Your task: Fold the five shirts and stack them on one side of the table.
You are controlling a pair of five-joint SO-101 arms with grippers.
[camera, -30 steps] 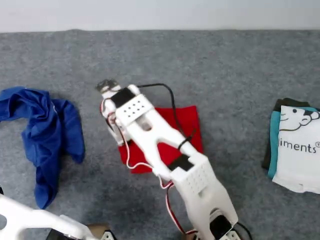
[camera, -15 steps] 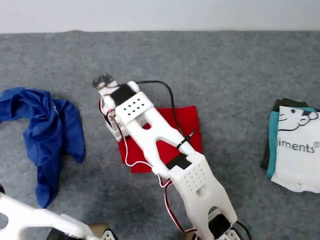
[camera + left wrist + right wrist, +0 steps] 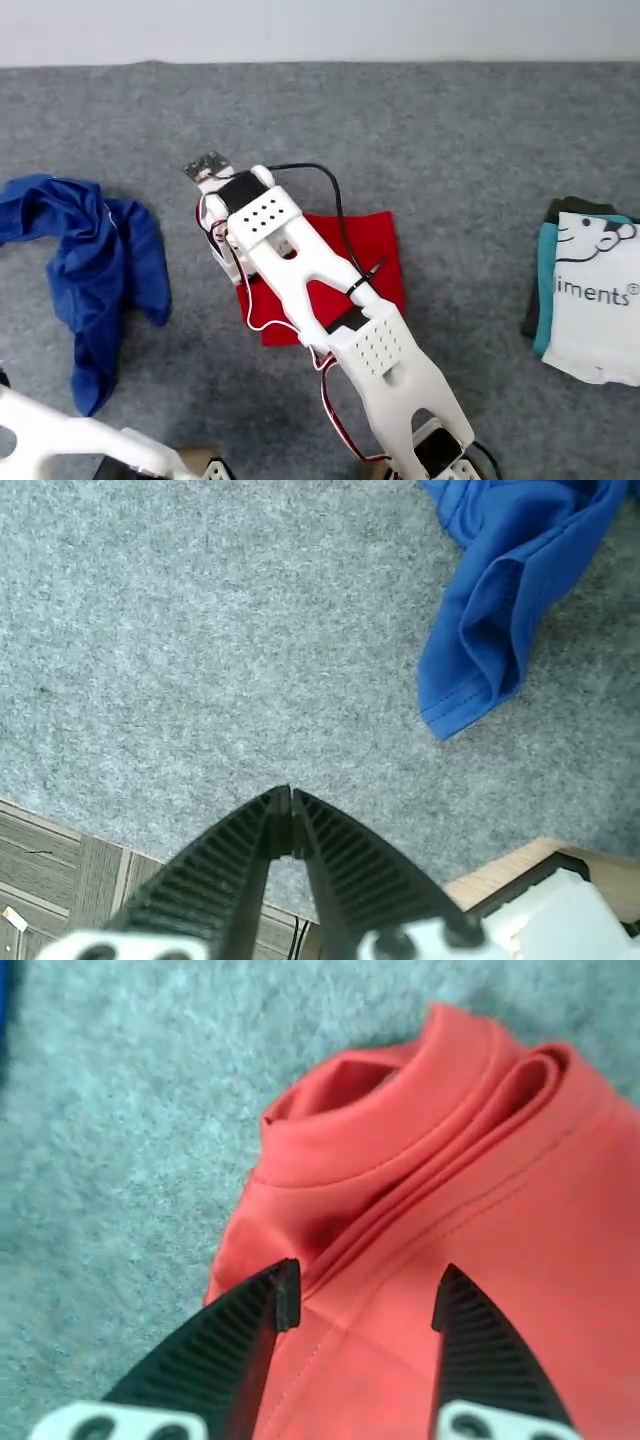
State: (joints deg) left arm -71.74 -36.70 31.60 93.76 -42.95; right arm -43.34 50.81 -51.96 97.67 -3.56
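my left claw [image 3: 290, 815] hangs over the near left edge of the grey table [image 3: 150, 630], its fingers pressed together on nothing. a hem of the crumpled blue shirt [image 3: 510, 600] lies a little beyond it. the right arm [image 3: 330, 300] stretches from the near edge toward the middle of the table. the right claw [image 3: 368, 1295] is spread and empty over the left end of the folded red shirt [image 3: 450, 1210], where the collar and folded layers bunch; i cannot tell whether the tips touch the cloth. the red shirt lies flat mid-table, partly under the arm. the blue shirt sprawls unfolded at the left, well apart from it. at the right edge sits a stack of folded shirts [image 3: 600, 295], a white printed one on top of teal and dark layers.
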